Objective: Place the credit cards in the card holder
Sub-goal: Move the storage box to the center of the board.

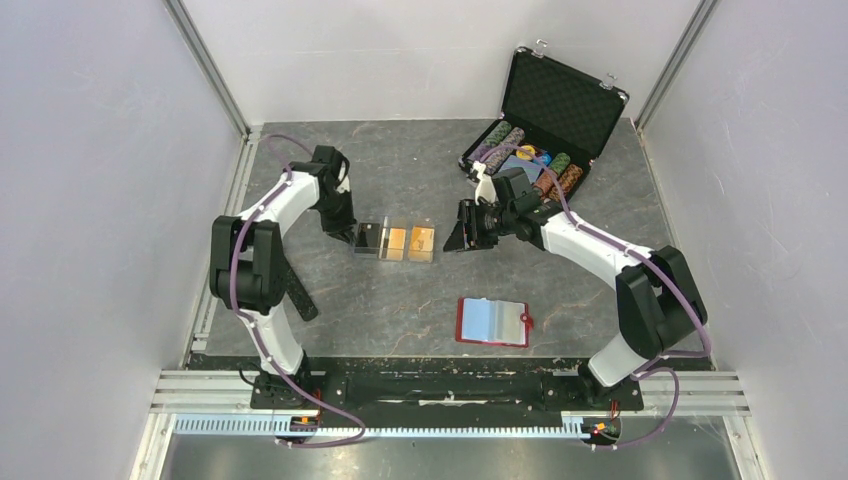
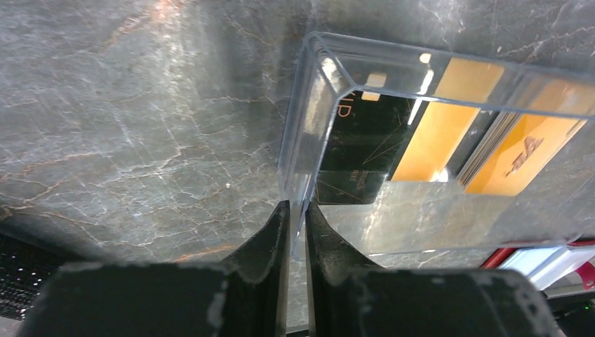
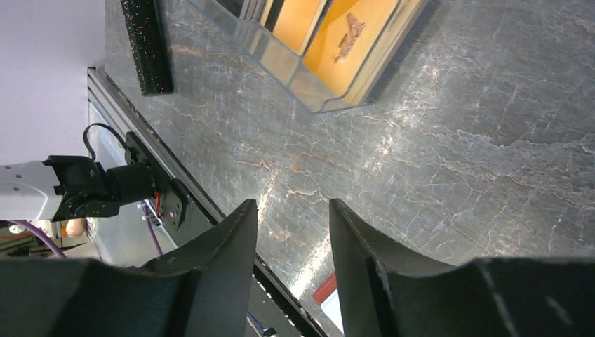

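Note:
A clear plastic tray in the middle of the table holds the credit cards, with black and orange faces. In the left wrist view a black card and orange cards show through the tray. My left gripper is shut on the tray's left wall. My right gripper is open and empty, just right of the tray; its jaws stand apart in the right wrist view. The red card holder lies open, pale lining up, near the front.
An open black chip case with poker chips and a blue deck stands at the back right. The tray's corner and orange cards show in the right wrist view. White walls enclose the table; a rail runs along the front.

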Robot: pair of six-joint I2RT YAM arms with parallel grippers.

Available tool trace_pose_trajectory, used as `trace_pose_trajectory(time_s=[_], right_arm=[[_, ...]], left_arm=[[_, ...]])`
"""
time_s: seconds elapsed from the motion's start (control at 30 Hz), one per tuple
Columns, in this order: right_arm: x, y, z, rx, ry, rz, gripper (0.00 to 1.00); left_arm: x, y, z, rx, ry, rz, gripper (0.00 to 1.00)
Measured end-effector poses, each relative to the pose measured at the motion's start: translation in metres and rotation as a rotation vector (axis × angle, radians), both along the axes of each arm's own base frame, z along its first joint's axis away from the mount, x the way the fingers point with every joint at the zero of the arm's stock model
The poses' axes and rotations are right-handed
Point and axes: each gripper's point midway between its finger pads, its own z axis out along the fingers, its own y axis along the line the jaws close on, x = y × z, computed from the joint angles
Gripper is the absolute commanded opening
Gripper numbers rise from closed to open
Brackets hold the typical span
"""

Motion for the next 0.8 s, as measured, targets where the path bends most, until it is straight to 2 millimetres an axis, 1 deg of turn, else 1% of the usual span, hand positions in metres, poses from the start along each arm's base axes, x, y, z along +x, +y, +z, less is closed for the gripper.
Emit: trace_pose_trajectory(time_s=[0.1,0.27,0.37,0.5,0.6,0.67,0.8], right_arm=[[0.0,0.002,0.002,0.01,0.005,0.002,0.39],[-0.002,0.007,0.005,0.021,0.01,0.008,0.37],[-0.002,0.011,0.008,0.033,0.005,0.013,0.37],[-0.005,0.016,0.01,0.039,0.005,0.023,0.37],[-0.008,0.02,0.01,0.044,0.007,0.029,0.4],[-0.01,0.021,0.01,0.044,0.01,0.032,0.43],[-0.013,0.024,0.006,0.035,0.019,0.041,0.51]], left_arm=[[-0.003,-0.008,0.0,-0.003,0.005,-0.022,0.1],[-0.015,-0.032,-0.001,-0.037,-0.008,-0.07,0.06],[-0.025,-0.046,-0.001,-0.059,-0.017,-0.077,0.05],[-0.047,-0.074,-0.001,-0.088,-0.006,-0.106,0.04],[-0.059,-0.094,-0.001,-0.115,-0.002,-0.113,0.03],[-0.065,-0.105,-0.001,-0.139,0.002,-0.104,0.02],[-0.073,-0.119,-0.001,-0.173,-0.007,-0.064,0.02]])
